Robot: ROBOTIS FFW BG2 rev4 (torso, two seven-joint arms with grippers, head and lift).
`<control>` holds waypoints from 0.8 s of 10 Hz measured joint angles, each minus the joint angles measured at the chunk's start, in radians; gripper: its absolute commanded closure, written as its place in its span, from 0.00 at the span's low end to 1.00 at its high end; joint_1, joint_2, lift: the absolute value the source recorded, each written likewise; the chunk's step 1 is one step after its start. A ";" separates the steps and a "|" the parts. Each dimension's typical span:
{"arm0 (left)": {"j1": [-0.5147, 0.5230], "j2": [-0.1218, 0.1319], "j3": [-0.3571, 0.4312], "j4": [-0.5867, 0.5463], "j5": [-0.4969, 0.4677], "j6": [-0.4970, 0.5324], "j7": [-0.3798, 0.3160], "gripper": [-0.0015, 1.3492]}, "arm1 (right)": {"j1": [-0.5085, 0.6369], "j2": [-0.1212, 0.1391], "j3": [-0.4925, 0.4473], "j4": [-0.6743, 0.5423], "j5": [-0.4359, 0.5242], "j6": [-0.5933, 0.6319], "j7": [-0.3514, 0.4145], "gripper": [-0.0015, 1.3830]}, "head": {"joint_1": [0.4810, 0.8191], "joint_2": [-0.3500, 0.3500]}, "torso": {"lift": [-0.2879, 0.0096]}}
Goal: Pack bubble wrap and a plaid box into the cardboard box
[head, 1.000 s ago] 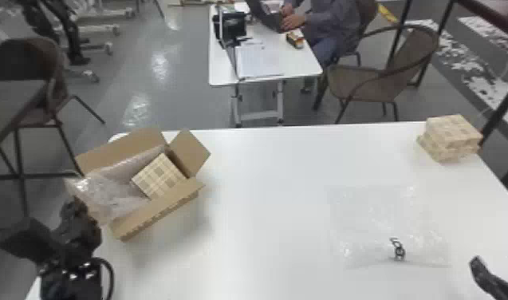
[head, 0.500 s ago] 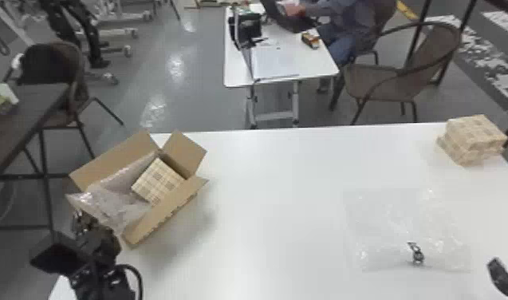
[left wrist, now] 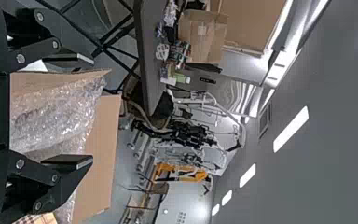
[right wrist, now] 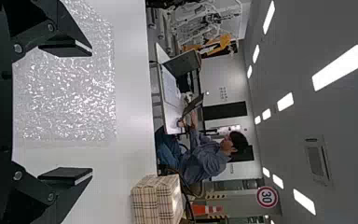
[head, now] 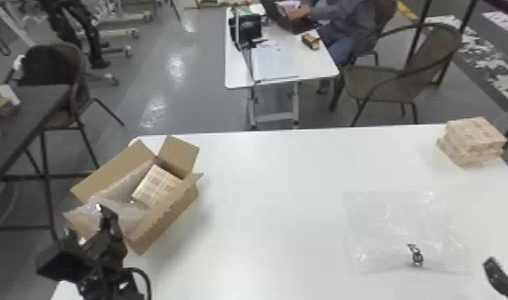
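Open-topped, the cardboard box (head: 167, 217) stands at the table's left, with crumpled bubble wrap (head: 123, 195) and a plaid box (head: 157, 185) inside. My left gripper (head: 89, 223) is at its near left corner; in the left wrist view the left gripper (left wrist: 81, 112) is open, bubble wrap (left wrist: 58, 116) showing between its fingers. A flat sheet of bubble wrap (head: 404, 227) lies on the right of the table. Beside its right edge is my right gripper (head: 494, 267); the right wrist view shows the right gripper (right wrist: 81, 112) open, with the flat bubble wrap (right wrist: 70, 98) beyond it.
Stacked plaid boxes (head: 476, 139) sit at the far right corner of the white table (head: 264, 191). A small dark object (head: 415, 255) lies on the flat wrap. A dark side table (head: 29, 115) stands left, and a smaller white desk (head: 241, 75) beyond.
The head view has shifted, so the table scene sits farther right and slightly lower than a second ago. The box and its contents have shifted left on the table; the flat wrap keeps its place.
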 measured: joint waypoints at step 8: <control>0.226 0.087 -0.252 -0.178 -0.159 -0.149 -0.130 0.35 | 0.056 0.000 0.098 -0.195 -0.010 0.019 -0.051 0.26 | 0.63 0.44 | 0.91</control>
